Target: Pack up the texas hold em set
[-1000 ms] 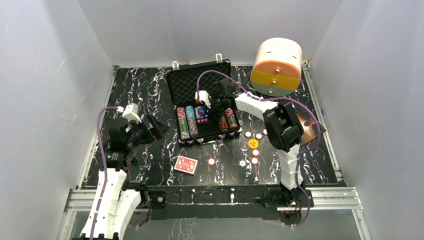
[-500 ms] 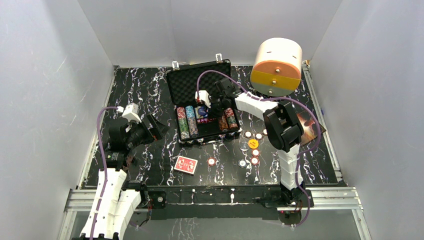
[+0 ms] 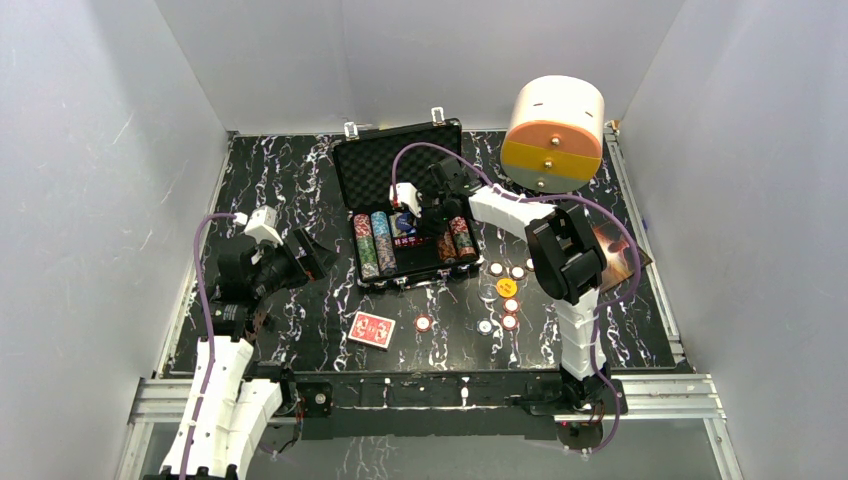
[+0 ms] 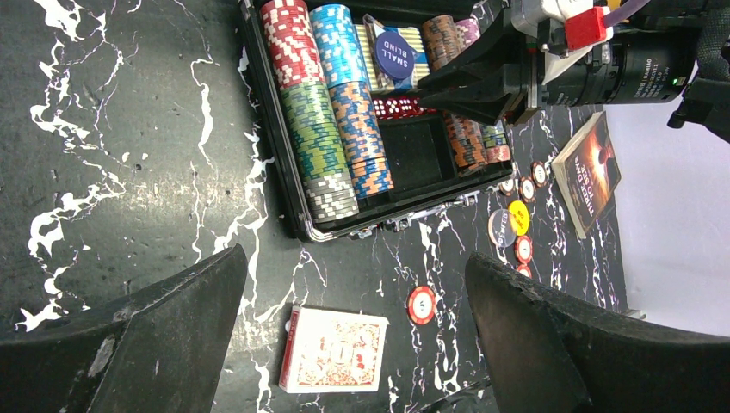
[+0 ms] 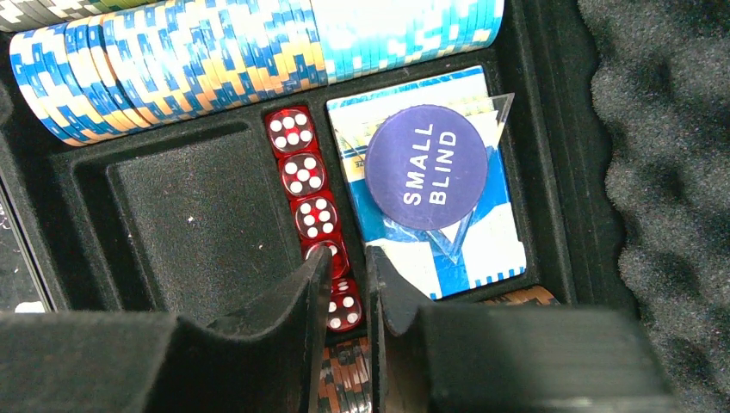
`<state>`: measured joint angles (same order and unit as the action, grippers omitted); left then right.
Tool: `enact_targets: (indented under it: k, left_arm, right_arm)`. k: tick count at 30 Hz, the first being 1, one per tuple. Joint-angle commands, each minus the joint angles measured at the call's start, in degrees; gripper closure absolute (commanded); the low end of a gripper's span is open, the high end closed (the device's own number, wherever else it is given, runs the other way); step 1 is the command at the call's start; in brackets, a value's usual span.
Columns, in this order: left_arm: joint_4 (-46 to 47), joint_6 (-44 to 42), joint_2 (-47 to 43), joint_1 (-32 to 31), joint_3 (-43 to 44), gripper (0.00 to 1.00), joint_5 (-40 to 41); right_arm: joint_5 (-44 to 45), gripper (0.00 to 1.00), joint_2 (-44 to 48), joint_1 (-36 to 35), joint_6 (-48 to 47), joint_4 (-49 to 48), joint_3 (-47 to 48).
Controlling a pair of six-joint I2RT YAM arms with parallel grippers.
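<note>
The black briefcase (image 3: 385, 165) lies open at the back centre, with rows of striped poker chips (image 4: 327, 146) in its foam slots. My right gripper (image 5: 349, 258) reaches into it, its fingers closing on a red die (image 5: 346, 311) at the end of a row of dice (image 5: 301, 172). Beside them a purple SMALL BLIND disc (image 5: 428, 166) rests on a blue card pack (image 5: 491, 241). The red-backed card deck (image 4: 334, 349) lies in front of the case, below my open left gripper (image 4: 355, 258). Loose chips (image 3: 510, 305) and a yellow disc (image 3: 506, 287) lie to the right.
A white-and-orange cylindrical drawer box (image 3: 553, 132) stands at the back right. A brown book (image 3: 615, 255) lies at the right edge behind the right arm. One single chip (image 3: 423, 323) sits right of the card deck. An empty foam compartment (image 5: 207, 224) lies in front of the dice.
The right gripper's fingers have closed in inside the case. The left arm has stayed where it was.
</note>
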<state>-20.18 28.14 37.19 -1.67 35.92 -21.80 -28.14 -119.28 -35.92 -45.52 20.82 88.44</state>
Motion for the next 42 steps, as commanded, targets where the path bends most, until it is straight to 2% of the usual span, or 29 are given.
enact_targets:
  k: [1, 9, 18, 21, 24, 30, 33, 36, 42]
  left_arm:
    - [-0.38, -0.39, -0.01, 0.21, 1.19, 0.02, -0.26]
    - [-0.38, -0.37, 0.14, 0.27, 1.17, 0.02, -0.25]
    - [-0.96, -0.45, 0.33, 0.26, 1.58, 0.02, 0.25]
    - [-1.87, -0.37, -0.82, 0.27, 1.93, 0.02, 3.28]
    - [-4.17, -0.09, -2.26, 0.25, 4.25, 0.02, 9.55]
    - [-11.17, -2.66, -0.68, 0.24, 21.20, 0.02, 17.36]
    - [-15.71, -3.07, 1.72, 0.26, 27.78, 0.02, 20.00]
    - [-19.50, -0.72, 3.08, 0.27, 30.76, 0.01, 21.86]
    - [-26.31, 3.20, 3.79, 0.26, 34.78, 0.02, 28.11]
  right_arm:
    - [-0.37, 0.69, 0.49, -0.45, -0.19, 0.31, 1.21]
    - [-0.51, 0.65, 2.78, -0.34, 8.13, -4.19, 3.42]
    - [-1.43, 0.57, 13.28, -0.40, 23.09, -10.69, -2.81]
    - [-5.10, 0.43, 15.86, -0.62, 26.40, -9.79, -5.22]
    - [-11.96, 0.31, 15.84, -1.50, 27.00, -1.43, -2.95]
    - [-4.65, 0.26, 13.31, -8.05, 36.45, 5.32, 3.54]
    - [-1.69, 0.19, 12.29, -12.77, 36.44, 7.31, 3.16]
    - [5.33, 0.09, 13.06, -18.96, 37.03, 4.91, 0.09]
    - [16.79, 0.04, 11.36, -28.63, 42.43, 3.30, -3.35]
